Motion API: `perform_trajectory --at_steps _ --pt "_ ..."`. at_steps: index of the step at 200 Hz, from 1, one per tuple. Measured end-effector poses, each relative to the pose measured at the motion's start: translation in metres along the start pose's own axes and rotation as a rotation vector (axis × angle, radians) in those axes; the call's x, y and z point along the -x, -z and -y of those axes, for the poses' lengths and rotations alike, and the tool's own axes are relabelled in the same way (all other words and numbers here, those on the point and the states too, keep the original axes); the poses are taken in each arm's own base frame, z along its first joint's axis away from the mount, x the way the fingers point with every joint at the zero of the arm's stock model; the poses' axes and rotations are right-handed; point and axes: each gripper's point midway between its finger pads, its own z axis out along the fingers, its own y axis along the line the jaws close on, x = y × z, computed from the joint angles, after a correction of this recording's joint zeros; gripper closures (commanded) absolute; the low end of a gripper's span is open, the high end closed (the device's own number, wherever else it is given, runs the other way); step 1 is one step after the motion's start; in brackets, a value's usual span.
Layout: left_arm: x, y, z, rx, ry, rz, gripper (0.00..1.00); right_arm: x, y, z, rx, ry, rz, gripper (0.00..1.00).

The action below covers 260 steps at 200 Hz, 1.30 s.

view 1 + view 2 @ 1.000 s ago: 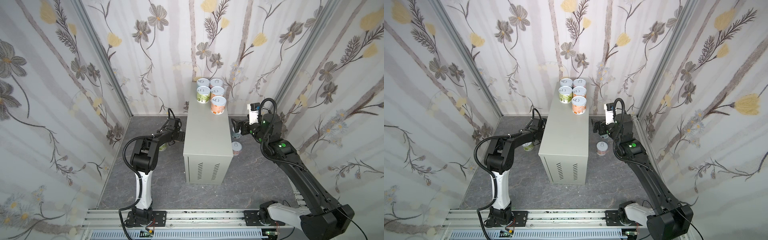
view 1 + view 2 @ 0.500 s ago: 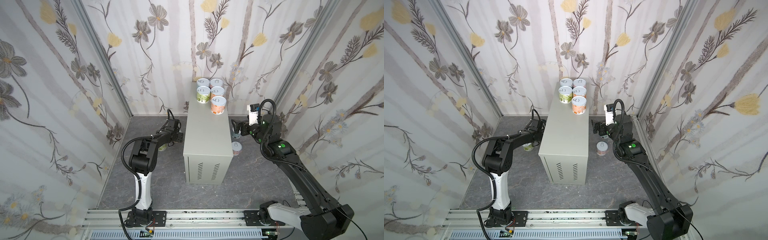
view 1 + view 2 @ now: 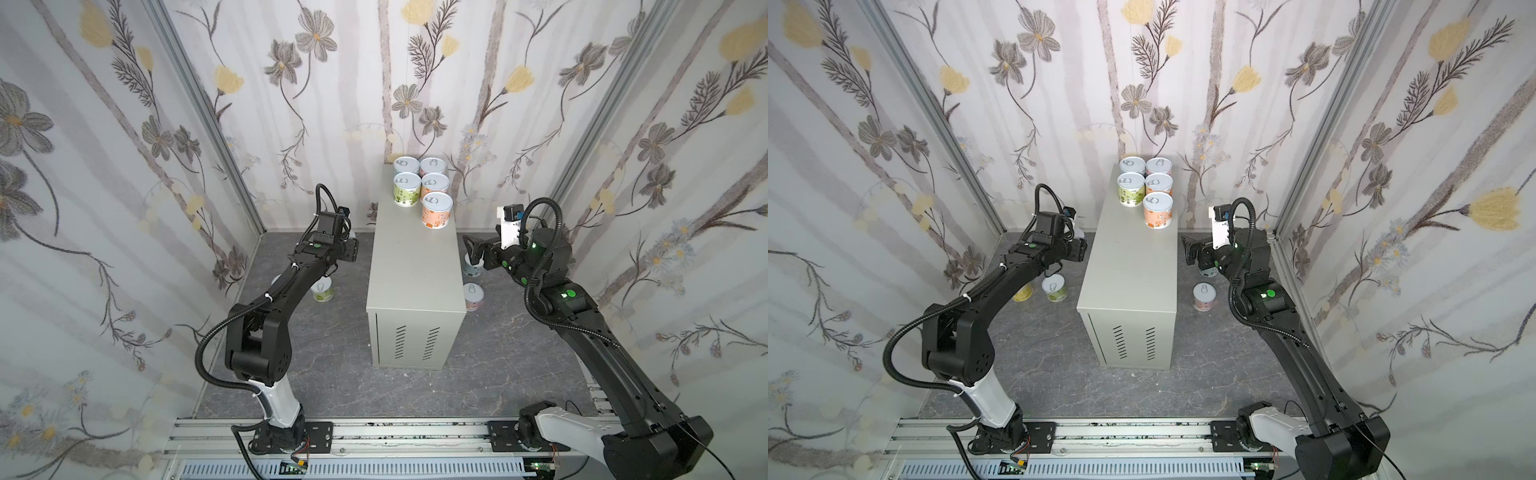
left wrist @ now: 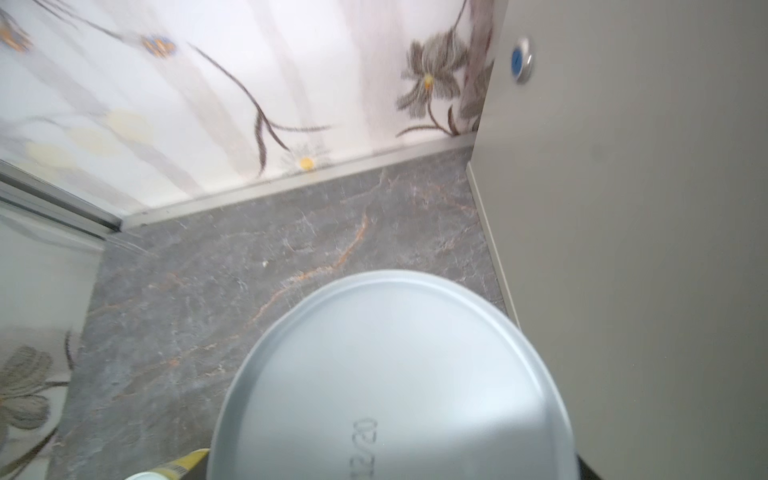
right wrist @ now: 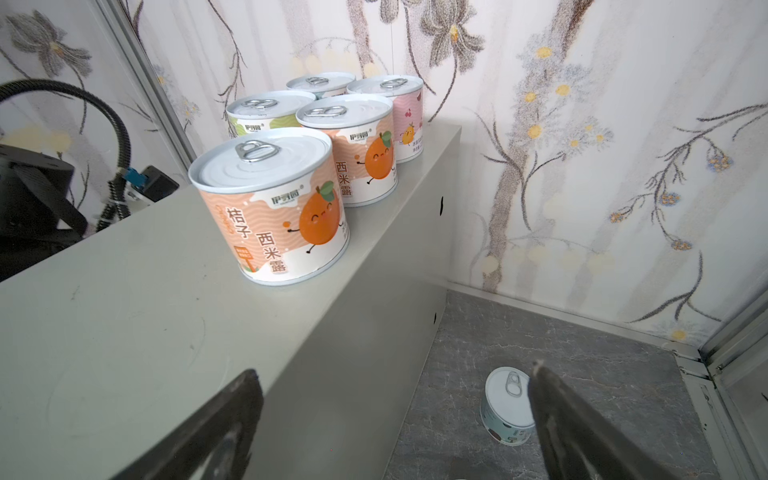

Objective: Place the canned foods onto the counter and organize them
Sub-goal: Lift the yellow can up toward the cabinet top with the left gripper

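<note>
Five tins (image 3: 435, 187) stand upright at the far end of the tabletop (image 3: 415, 270) in two files, three along its right edge, ending in the front orange tin (image 5: 274, 212), and two along its left. A sixth, the lifted tin (image 4: 390, 374), fills the left wrist view flat end on, beside the cabinet (image 4: 623, 249) and clear of the floor (image 3: 332, 374). The left tool (image 3: 348, 249) shows no fingers, yet a tin hanging there can only be pinched. Four wait on the floor: a green tin (image 3: 322, 291) and a yellow tin (image 3: 1022, 294) on the left, and a pink tin (image 3: 473, 297) and a pale blue tin (image 5: 505, 405) on the right. The right tool (image 5: 394, 370) hangs spread wide and empty beside the tabletop's right edge, above the pale blue tin.

The step in hand looks like carrying the sixth tin up. Next, I judge, it must rise over the left edge, turn lid-up and settle in the gap beside the front orange tin without nudging it.
</note>
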Motion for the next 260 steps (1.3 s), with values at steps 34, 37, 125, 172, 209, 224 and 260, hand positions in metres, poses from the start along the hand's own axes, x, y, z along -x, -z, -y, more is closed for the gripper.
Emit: perform_trajectory --at_steps 34,37,125,172,209,224,260 --pt "0.048 0.048 -0.002 -0.021 -0.005 0.099 0.35 0.012 0.004 -0.004 0.019 0.012 0.035 0.0" --pt "0.052 0.052 -0.001 -0.026 -0.005 0.109 0.35 0.014 0.005 -0.004 0.02 0.013 0.038 0.0" --pt "0.114 0.141 0.032 -0.237 -0.027 0.213 0.4 0.037 0.009 -0.027 0.083 0.057 0.09 0.0" --pt "0.121 0.174 0.064 -0.366 -0.063 0.207 0.39 0.041 0.006 -0.042 0.119 0.088 0.093 0.0" --pt "0.105 0.182 0.105 -0.445 -0.149 0.148 0.38 0.043 0.007 -0.047 0.128 0.103 0.094 0.0" --pt "0.099 0.183 0.119 -0.467 -0.182 0.125 0.38 0.043 0.007 -0.049 0.132 0.11 0.093 0.0" --pt "0.088 0.173 0.136 -0.447 -0.236 0.078 0.37 0.044 0.011 -0.047 0.119 0.125 0.1 0.0"
